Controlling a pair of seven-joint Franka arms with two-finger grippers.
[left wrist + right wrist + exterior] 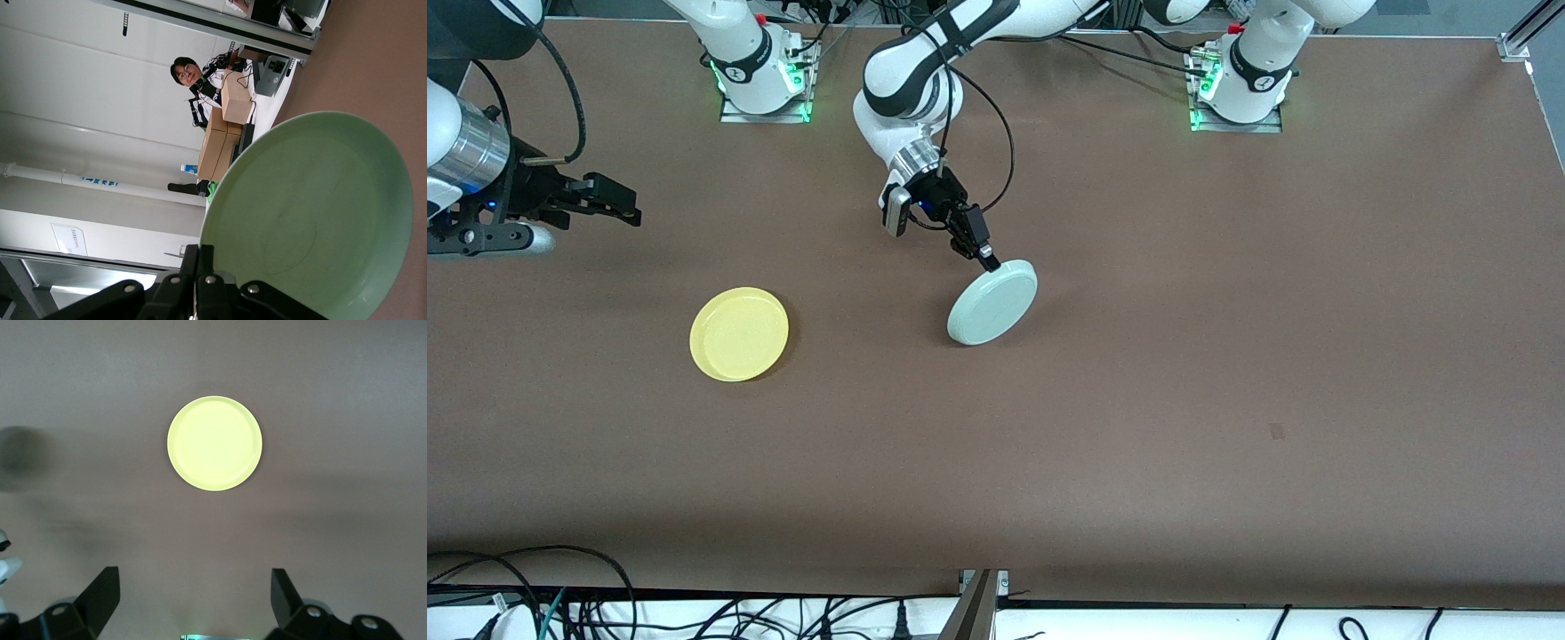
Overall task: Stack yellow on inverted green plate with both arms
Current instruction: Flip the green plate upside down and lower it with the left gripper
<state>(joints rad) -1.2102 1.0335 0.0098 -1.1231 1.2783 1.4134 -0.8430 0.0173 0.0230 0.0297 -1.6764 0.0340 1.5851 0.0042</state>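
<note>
Plates are seen empty from the front: the yellow plate lies flat on the brown table toward the right arm's end, and the green plate is held tilted over the table's middle, well apart from it. The left gripper is clamped on the green plate's rim. The right gripper is held over the table with its fingers apart, the arm waiting.

From the left wrist, the green plate is shown gripped at its rim, nothing in it; cardboard boxes and a white wall are seen, with a blue label too small to read.

From the right wrist, the yellow plate is seen on bare table, between the spread fingers.
</note>
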